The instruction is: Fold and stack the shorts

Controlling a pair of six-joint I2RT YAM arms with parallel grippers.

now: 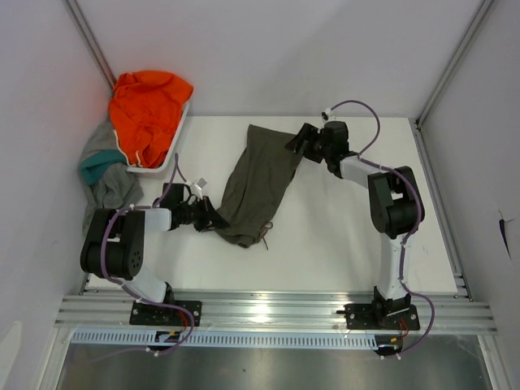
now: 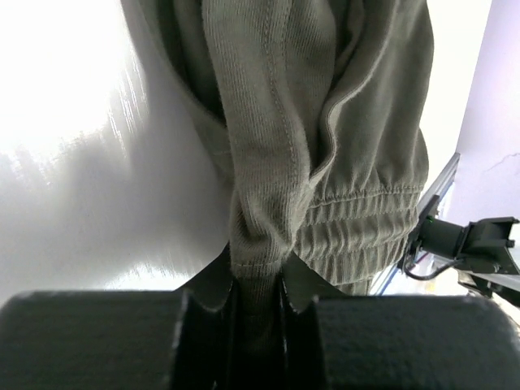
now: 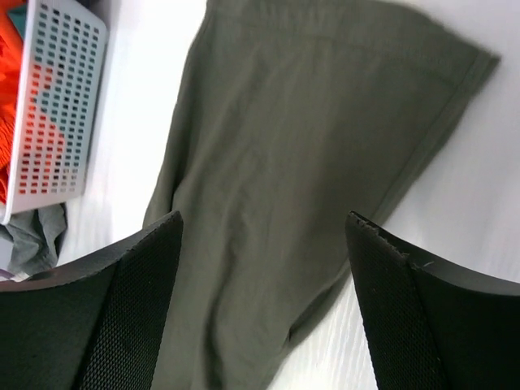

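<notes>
Shorts [image 1: 256,183] lie on the table [image 1: 349,244] between both pincers. The left pincer [image 1: 213,218] pinches their near end; the right pincer [image 1: 296,140] is wide over the far end.

no readable text, labels, brands or numbers anywhere

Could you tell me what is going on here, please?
Two robot arms are working on the olive shorts, which lie rumpled on the table. The left hand is pinched shut on a bunched fold at their near end; the right hand hangs open over the far end. An orange garment sits in the basket at the far left corner.
</notes>
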